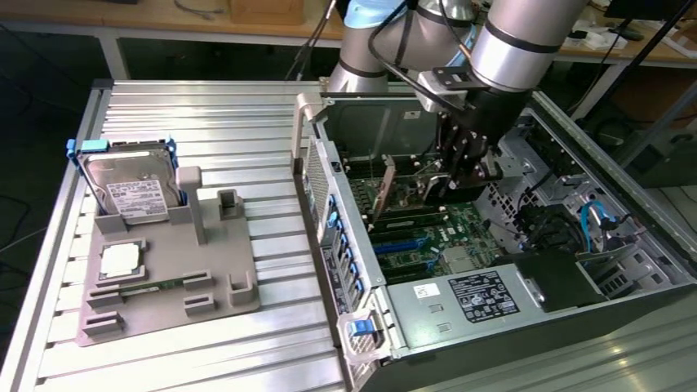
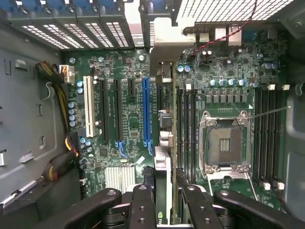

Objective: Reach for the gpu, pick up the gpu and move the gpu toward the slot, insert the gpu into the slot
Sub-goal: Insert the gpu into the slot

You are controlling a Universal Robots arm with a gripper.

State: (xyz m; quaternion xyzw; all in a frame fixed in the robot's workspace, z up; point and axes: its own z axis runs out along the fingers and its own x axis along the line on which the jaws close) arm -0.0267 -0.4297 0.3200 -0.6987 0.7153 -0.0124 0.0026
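Gpu card (image 2: 163, 164), thin, dark, silvery-bracketed, hangs edge-down, clamped in the narrowed black gripper (image 2: 166, 196), parallel to the long blue plastic slot (image 2: 146, 112) and just beside it, apparently for alignment.

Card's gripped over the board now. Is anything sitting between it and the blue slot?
Nothing visible. The blue slot lies bare along its whole length, with no cable or part across it. The card hangs edge-down just beside it, over the board.
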